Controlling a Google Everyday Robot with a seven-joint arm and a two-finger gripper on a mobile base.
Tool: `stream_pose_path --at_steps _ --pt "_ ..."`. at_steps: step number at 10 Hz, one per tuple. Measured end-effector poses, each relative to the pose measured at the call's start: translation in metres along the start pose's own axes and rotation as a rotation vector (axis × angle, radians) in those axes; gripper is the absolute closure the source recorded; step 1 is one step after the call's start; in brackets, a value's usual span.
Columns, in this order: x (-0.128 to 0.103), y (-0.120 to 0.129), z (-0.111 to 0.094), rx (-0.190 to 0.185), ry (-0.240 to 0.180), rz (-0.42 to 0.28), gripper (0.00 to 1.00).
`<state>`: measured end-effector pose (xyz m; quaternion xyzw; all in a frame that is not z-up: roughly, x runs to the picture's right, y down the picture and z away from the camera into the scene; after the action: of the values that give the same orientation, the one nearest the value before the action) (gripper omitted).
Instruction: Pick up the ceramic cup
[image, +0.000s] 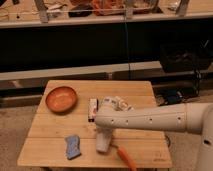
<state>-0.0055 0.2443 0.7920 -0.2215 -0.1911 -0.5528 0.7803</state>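
Note:
My white arm (150, 119) reaches in from the right across the wooden table (50, 140). The gripper (103, 137) hangs down from the arm's left end over the front middle of the table. A small white cylindrical shape, seemingly the ceramic cup (103, 145), sits right at the gripper and blends with it. I cannot tell whether the gripper touches or holds it.
An orange-brown bowl (61, 98) stands at the back left. A blue sponge (73, 146) lies at the front left. A white and red snack bar (92, 108) and a crumpled white bag (118, 104) lie behind the arm. An orange carrot-like thing (127, 157) lies near the front edge.

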Motion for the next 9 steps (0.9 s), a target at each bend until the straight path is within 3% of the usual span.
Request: stream_pose_path --at_steps 3,4,5,6,7,8,9 --pt "0.003 -0.003 -0.004 0.007 -0.013 -0.003 0.96" --pt "0.005 -0.003 -0.005 0.022 -0.027 0.0 1.0" --pt "0.006 -0.003 -0.006 0.065 -0.063 0.01 0.99" --pt "0.01 -0.001 -0.01 0.154 -0.132 0.026 0.92" --pt "0.011 0.001 -0.011 0.212 -0.169 0.03 0.9" --pt "0.011 0.0 -0.01 0.248 -0.182 0.025 0.92" --pt "0.009 -0.001 -0.009 0.252 -0.158 0.017 0.99"
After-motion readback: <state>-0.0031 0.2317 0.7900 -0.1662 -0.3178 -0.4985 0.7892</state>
